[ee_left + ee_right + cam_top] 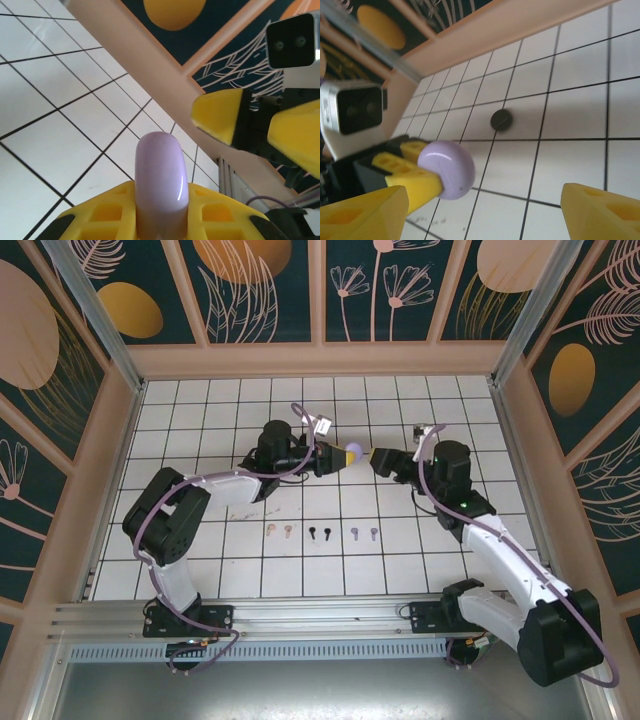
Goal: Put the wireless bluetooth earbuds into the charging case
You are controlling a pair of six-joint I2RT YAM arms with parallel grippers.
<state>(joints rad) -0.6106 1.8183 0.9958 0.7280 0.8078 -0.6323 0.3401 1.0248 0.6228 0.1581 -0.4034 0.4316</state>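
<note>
Holding one lavender case (160,175), left gripper (342,457), six earbuds (313,533) in a row

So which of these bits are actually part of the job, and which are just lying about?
Part of the job: lavender case, held in the left hand; black case; pink earbuds; black earbuds; lavender earbuds.
Just there: tiled table; patterned walls.
</note>
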